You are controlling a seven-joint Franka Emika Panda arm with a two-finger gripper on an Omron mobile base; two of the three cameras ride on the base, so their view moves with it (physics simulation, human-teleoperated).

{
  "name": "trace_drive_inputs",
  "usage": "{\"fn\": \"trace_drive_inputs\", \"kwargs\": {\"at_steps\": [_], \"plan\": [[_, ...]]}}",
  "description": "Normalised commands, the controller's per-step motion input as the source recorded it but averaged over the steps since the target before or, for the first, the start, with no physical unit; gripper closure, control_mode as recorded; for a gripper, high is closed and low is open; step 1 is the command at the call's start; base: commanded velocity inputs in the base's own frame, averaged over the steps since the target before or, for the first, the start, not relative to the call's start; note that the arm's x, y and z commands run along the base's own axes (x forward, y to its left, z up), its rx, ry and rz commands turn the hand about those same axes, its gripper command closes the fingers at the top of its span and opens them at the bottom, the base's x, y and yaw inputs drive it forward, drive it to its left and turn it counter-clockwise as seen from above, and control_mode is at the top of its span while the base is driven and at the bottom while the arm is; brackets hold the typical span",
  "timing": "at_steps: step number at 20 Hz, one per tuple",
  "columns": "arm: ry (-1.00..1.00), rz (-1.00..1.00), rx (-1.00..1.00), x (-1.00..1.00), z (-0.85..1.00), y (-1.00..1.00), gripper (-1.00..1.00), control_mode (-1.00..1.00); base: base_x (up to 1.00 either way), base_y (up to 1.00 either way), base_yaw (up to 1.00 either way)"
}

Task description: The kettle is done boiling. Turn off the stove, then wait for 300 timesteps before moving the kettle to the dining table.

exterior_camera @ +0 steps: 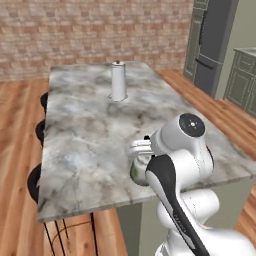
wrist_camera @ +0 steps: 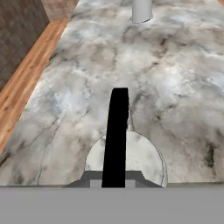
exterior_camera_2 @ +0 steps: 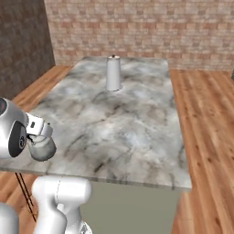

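The small pale kettle (exterior_camera_2: 43, 149) hangs by its black arched handle (wrist_camera: 117, 131) over the near edge of the marble dining table (exterior_camera_2: 132, 123). My gripper (exterior_camera_2: 38, 131) is shut on that handle. In the left base view the kettle (exterior_camera: 138, 169) peeks out from behind my white arm, low over the dining table (exterior_camera: 85, 135). The hand view looks straight down on the light lid (wrist_camera: 142, 157), with the tabletop (wrist_camera: 175, 87) stretching away beyond it. I cannot tell whether the kettle's base touches the table. The stove is out of view.
A tall silver cylinder (exterior_camera: 118, 81) stands upright near the table's far end, also seen as the cylinder (exterior_camera_2: 113, 73). Black stools (exterior_camera: 35, 182) line the table's left side. A grey fridge (exterior_camera: 215, 40) and green cabinets (exterior_camera: 242, 75) stand at the right, a brick wall behind.
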Motion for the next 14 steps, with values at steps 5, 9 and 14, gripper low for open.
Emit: {"fn": "trace_drive_inputs", "kwargs": {"at_steps": [5,9,14], "plan": [[0.00,0.00,0.00,0.00,0.00,0.00,1.00,1.00,0.01,0.54,-0.19],[0.00,0.00,0.00,0.00,0.00,0.00,1.00,1.00,0.00,0.44,-0.12],[0.00,0.00,0.00,0.00,0.00,0.00,1.00,1.00,0.00,0.09,-0.02]]}}
